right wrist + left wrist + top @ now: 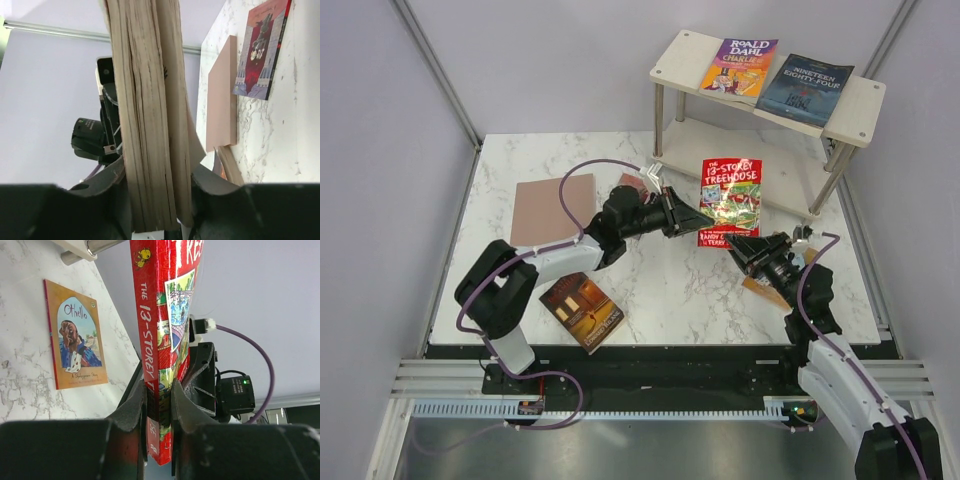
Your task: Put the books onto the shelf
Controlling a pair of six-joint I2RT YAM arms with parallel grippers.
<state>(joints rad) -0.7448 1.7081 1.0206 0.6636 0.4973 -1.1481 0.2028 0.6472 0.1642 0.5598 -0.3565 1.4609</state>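
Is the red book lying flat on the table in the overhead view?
No, the red book is held up off the table, clamped in the left gripper.

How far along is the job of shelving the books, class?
Done: the Roald Dahl book and Nineteen Eighty-Four lie on the shelf's top board. In hand: the red Treehouse book, gripped by the left gripper and right gripper. Left: at least Othello, the brown book and the pink book on the table.

Othello book (761,292) mostly hidden under right arm (812,300), Treehouse book (159,330) cropped at left wrist view's top
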